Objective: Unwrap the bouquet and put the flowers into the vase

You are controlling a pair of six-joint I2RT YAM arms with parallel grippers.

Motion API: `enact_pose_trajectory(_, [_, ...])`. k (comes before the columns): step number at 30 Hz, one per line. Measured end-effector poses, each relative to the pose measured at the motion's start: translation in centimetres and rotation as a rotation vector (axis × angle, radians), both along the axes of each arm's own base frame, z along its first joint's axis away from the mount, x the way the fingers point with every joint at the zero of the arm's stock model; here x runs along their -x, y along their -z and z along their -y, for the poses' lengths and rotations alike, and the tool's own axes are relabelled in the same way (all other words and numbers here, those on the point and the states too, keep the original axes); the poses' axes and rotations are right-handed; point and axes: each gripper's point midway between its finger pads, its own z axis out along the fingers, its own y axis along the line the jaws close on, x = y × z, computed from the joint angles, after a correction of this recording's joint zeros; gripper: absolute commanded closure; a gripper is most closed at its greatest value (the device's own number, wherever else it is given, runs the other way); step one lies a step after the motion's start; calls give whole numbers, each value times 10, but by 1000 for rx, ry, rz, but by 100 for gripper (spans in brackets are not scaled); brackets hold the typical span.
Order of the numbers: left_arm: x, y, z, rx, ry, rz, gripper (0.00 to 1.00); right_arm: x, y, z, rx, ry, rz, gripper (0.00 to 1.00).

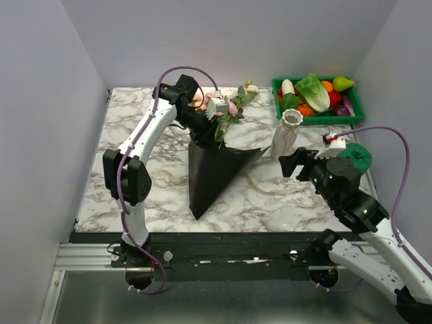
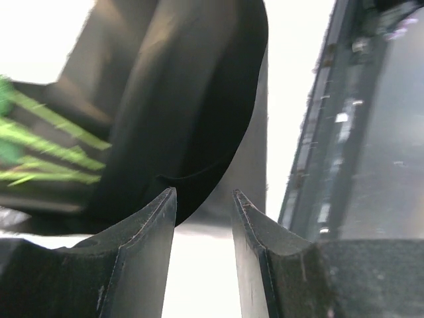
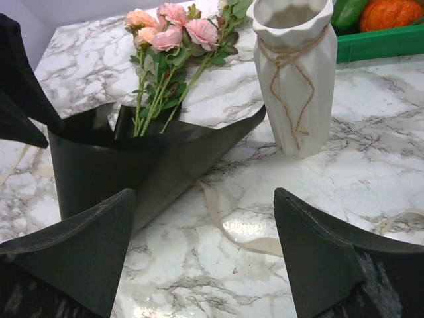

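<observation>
The bouquet lies at mid-table. Its pink and peach flowers (image 1: 219,108) (image 3: 175,30) stick out of the loosened black wrapper (image 1: 212,169) (image 3: 106,165) toward the back. My left gripper (image 1: 206,128) (image 2: 204,192) hovers at the wrapper's top edge beside the stems (image 2: 46,146). Its jaws stand a narrow gap apart with the wrapper's black edge (image 2: 179,99) showing between them. The white vase (image 1: 287,135) (image 3: 295,79) stands upright to the right. My right gripper (image 1: 291,167) (image 3: 205,195) is open wide, well above the table in front of the vase.
The cream ribbon (image 1: 277,185) (image 3: 225,225) lies loose on the marble between wrapper and vase. A green crate (image 1: 317,118) (image 3: 377,43) of plastic vegetables stands at the back right. A dark green crinkled round object (image 1: 356,155) sits right of the vase. Walls close in on three sides.
</observation>
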Motion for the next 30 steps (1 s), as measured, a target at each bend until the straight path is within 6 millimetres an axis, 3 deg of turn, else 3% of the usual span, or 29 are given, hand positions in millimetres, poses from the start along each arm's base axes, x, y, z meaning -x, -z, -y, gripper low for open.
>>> enact_pose_trajectory(8, [58,-26,41,50,76,-98,48,10,-7,11,-19,19,23,8])
enact_pose_trajectory(14, [94,-40,71,71,148,-151,14,16,-6,22,-10,51,21,8])
enact_pose_trajectory(15, [100,-44,76,78,164,-153,5,16,-5,23,-9,56,21,8])
enact_pose_trajectory(17, [106,-49,83,91,191,-144,1,17,-3,26,2,66,13,8])
enact_pose_trajectory(23, [93,-61,100,136,237,-59,1,19,1,32,22,86,-3,3])
enact_pose_trajectory(27, [77,-75,94,159,211,3,1,16,5,29,35,78,-17,1])
enact_pose_trajectory(30, [54,-98,81,200,155,75,1,7,10,15,50,37,-33,0])
